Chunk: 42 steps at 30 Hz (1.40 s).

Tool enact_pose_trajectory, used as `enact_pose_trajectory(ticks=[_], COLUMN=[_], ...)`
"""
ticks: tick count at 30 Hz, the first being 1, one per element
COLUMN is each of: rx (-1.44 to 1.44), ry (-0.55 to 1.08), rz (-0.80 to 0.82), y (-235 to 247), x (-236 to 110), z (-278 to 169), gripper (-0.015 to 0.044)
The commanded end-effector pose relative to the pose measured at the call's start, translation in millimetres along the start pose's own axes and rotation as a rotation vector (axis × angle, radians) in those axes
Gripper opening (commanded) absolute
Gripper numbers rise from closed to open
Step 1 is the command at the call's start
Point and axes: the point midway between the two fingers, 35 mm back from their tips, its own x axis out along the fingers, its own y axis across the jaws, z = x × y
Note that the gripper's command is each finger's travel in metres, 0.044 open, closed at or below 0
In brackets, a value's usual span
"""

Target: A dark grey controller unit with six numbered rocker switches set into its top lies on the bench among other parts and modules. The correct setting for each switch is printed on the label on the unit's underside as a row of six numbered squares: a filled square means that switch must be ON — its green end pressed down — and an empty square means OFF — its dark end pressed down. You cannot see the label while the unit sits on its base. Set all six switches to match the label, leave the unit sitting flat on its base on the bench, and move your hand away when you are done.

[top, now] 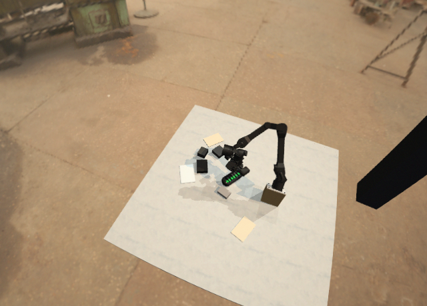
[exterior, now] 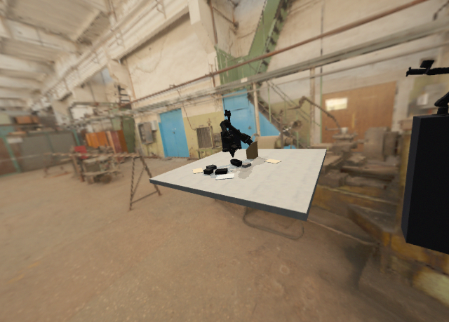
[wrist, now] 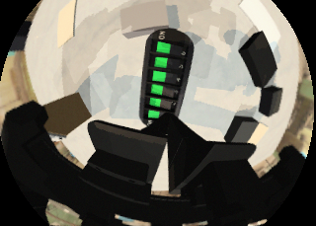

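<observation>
The dark grey controller unit (top: 235,176) (exterior: 236,162) (wrist: 165,78) lies flat on its base on the white bench (top: 293,244) (exterior: 283,191), with its row of rocker switches facing up. Each switch shows a green half; I cannot tell which ends are pressed down. My gripper (top: 240,169) (exterior: 231,153) (wrist: 168,115) is shut with nothing between the fingers. It hangs a little above the end of the unit nearest the arm, with the tips pointing down. The label on the underside is hidden.
Three black modules (top: 202,152) (top: 217,151) (top: 201,165) lie left of the unit, with a white card (top: 187,173) and a beige card (top: 213,139). A small grey block (top: 224,192) lies just in front. Another beige card (top: 243,228) and the arm's brown base box (top: 273,195) are nearby.
</observation>
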Motion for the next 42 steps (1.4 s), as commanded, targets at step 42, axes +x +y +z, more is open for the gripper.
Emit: enact_pose_trajectory(ticks=[42], rx=[-0.004], ry=[-0.001], rz=[0.007], y=[0.9], x=[-8.7], z=[1.3], gripper=[0.0000])
